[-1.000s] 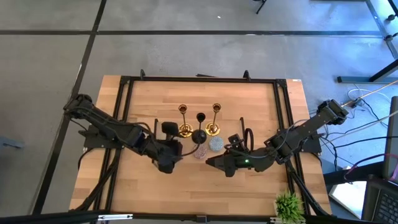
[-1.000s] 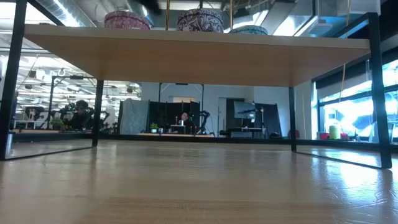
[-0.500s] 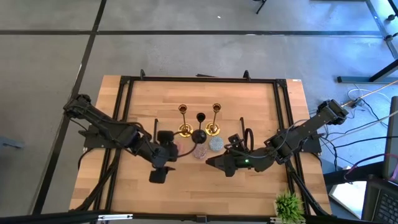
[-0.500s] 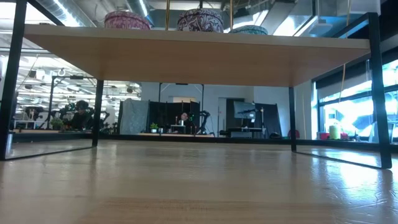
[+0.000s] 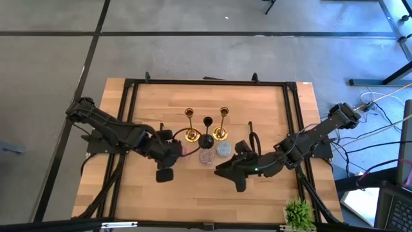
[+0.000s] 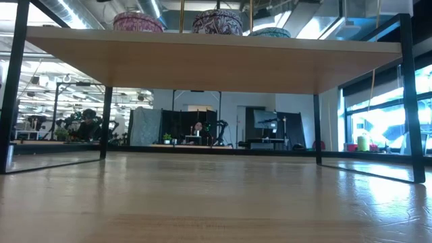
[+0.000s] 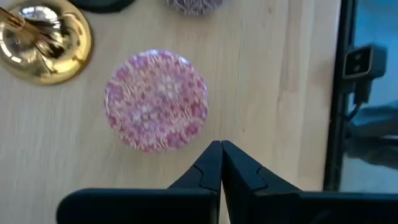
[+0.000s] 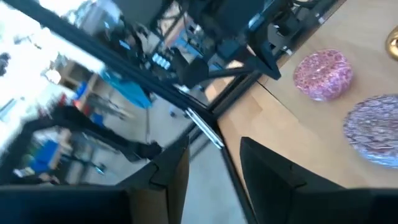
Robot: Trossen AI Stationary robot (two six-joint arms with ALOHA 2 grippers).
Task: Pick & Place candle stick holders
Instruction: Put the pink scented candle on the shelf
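Nearest the table's front edge, the left gripper [image 7: 221,165] hangs above the wooden board [image 5: 154,103] with its fingers pressed together and empty; the pink glittery round [image 7: 156,99] sits on the board just beyond its tips, not touched. The right gripper [image 8: 214,162] is at the board's front right, its fingers apart with nothing between them. Past the grippers, the three squat rounds stand in a row: pink [image 5: 177,151], mauve [image 5: 206,156], pale blue [image 5: 223,149]. Behind them stand the black candle stick holder [image 5: 206,140] and, flanking it, the two gold ones [image 5: 190,134] [image 5: 221,133], all upright on round feet. A small green plant [image 5: 300,211] sits at the front right corner.
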